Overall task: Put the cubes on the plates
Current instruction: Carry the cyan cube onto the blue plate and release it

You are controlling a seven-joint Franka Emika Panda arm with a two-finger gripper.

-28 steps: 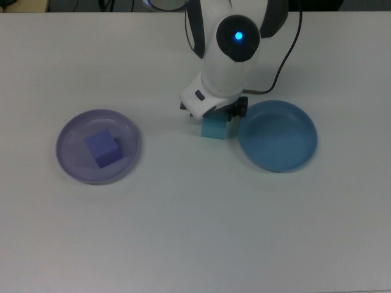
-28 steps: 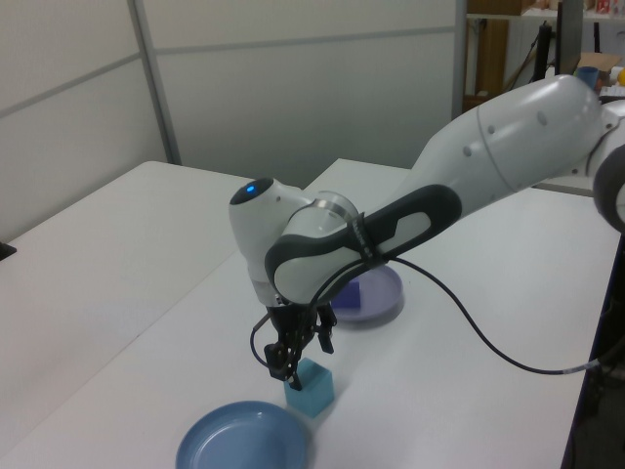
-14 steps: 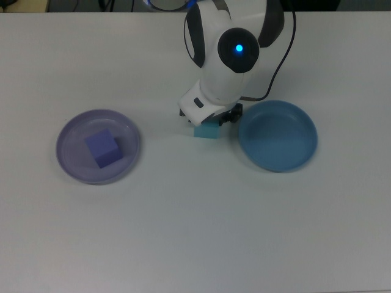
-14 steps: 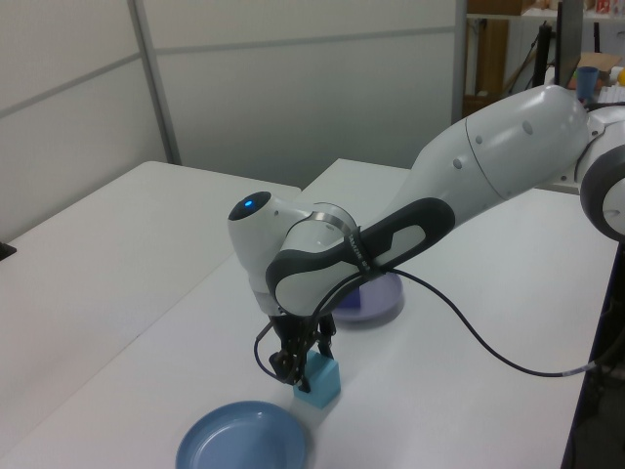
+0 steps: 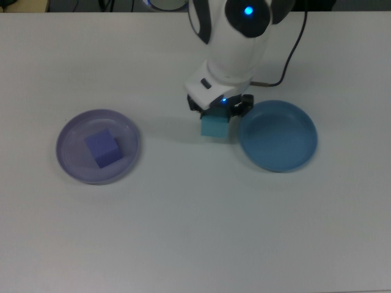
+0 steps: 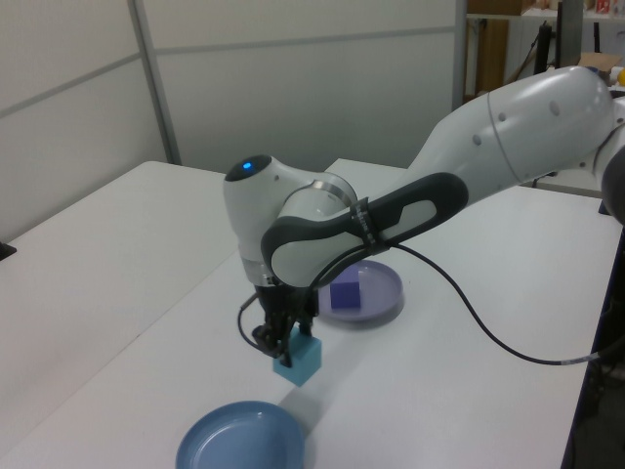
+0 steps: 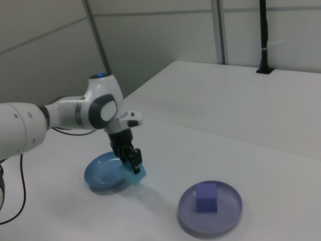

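Turquoise cube (image 5: 214, 127), purple cube (image 5: 101, 148), lavender plate (image 5: 71, 130), blue plate (image 5: 278, 136).

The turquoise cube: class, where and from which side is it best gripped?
Grip the turquoise cube on two opposite flat side faces, coming from straight above. Its parallel faces suit a two-finger pinch, as the gripper holding it shows.

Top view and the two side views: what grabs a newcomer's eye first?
The white arm dominates, its gripper shut on the turquoise cube, which hangs just off the table beside the empty blue plate. Across the table, at the top view's left, the purple cube already sits in the lavender plate.
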